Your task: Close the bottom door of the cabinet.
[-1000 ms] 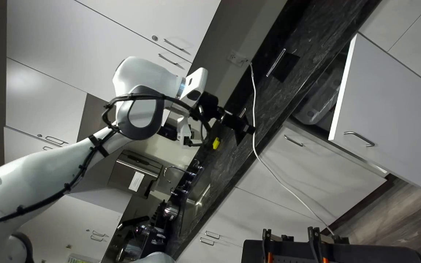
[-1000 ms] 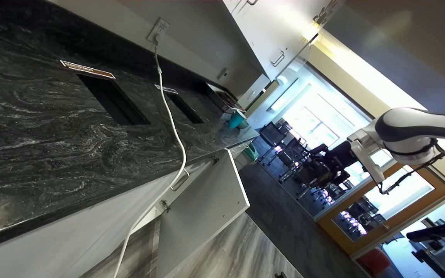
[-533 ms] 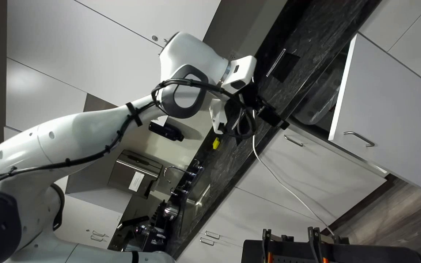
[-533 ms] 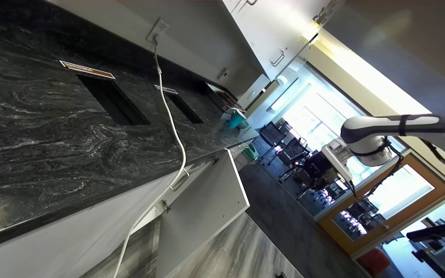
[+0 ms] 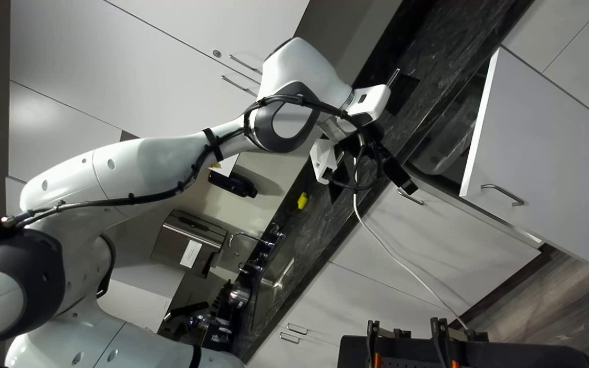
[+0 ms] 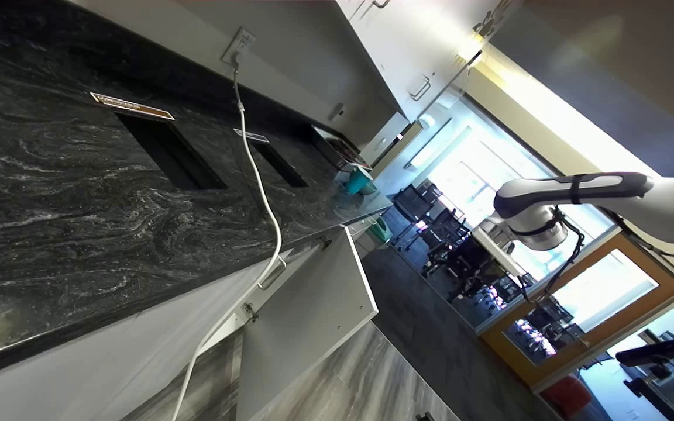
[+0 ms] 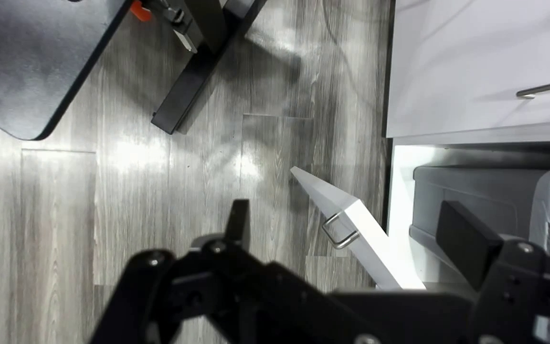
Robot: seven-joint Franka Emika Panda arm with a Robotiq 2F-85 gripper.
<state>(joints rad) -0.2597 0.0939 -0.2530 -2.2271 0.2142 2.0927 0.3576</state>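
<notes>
Bottom door (image 5: 555, 158) stands open, jutting from the cabinet (image 5: 458, 245) below the black marbled worktop (image 6: 68, 234). Tool (image 7: 351, 220) is wide: fingers (image 7: 468, 241) well apart; in the wrist view the door's bar handle (image 7: 346, 241) shows between them. Grey container (image 7: 475, 191) sits inside the cabinet. White cable (image 6: 264, 199) crosses the worktop and hangs over its edge.

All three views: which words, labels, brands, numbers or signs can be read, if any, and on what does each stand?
Nothing can be read with certainty.
Brown strip on the black marbled countertop: lettering, too blurred to read.
Smaller strip on the same countertop: too small to read.
White sheet on the metallic dispenser: too small to read.
Wrist view: no text seen.
</notes>
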